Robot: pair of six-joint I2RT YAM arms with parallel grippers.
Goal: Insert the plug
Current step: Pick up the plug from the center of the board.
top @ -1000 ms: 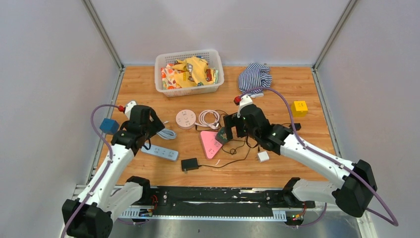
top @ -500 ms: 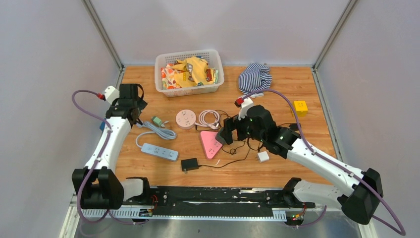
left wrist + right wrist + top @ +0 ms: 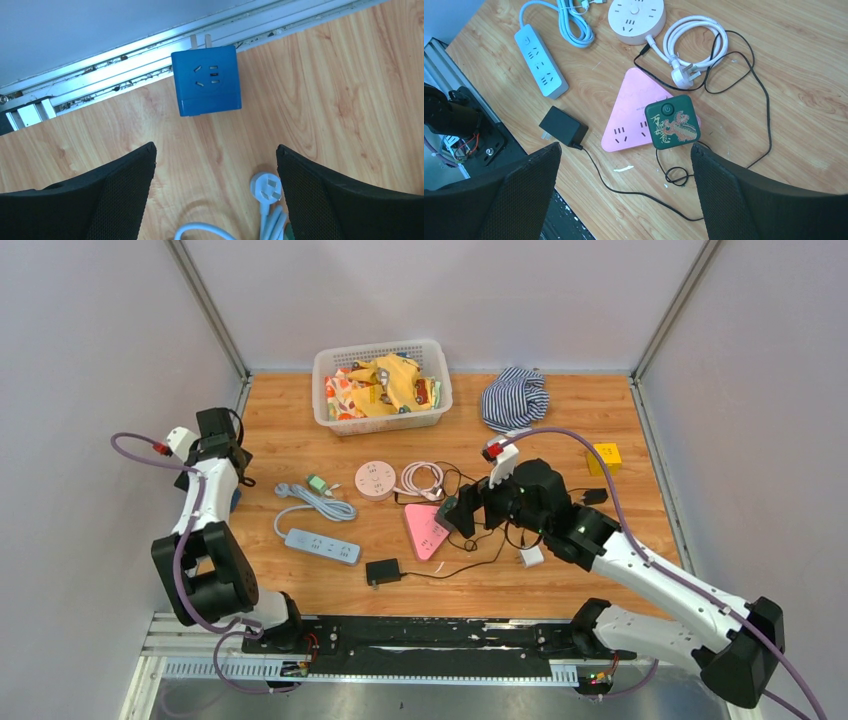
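Note:
A light blue plug (image 3: 266, 188) on a coiled cable (image 3: 325, 505) lies on the wooden table, by my left gripper's right finger. A blue cube socket (image 3: 206, 80) sits at the table's left edge, ahead of my left gripper (image 3: 216, 150), which is open and empty above the wood. My left gripper also shows in the top view (image 3: 225, 445). My right gripper (image 3: 626, 147) is open and empty, hovering above a pink triangular socket (image 3: 639, 107) with a green dragon-printed block (image 3: 672, 121) on it. It shows in the top view too (image 3: 462, 512).
A light blue power strip (image 3: 322, 546), a round white socket (image 3: 375, 480), a white coiled cable (image 3: 420, 480), a black adapter (image 3: 382, 572) with thin black wire and a small white charger (image 3: 531, 556) lie mid-table. A basket (image 3: 325, 390), a striped cloth (image 3: 515, 397) and a yellow cube (image 3: 604, 457) are at the back.
My left arm has swung left and back to the table's left edge, uncovering the light blue cable. My right gripper has drifted slightly toward the near edge.

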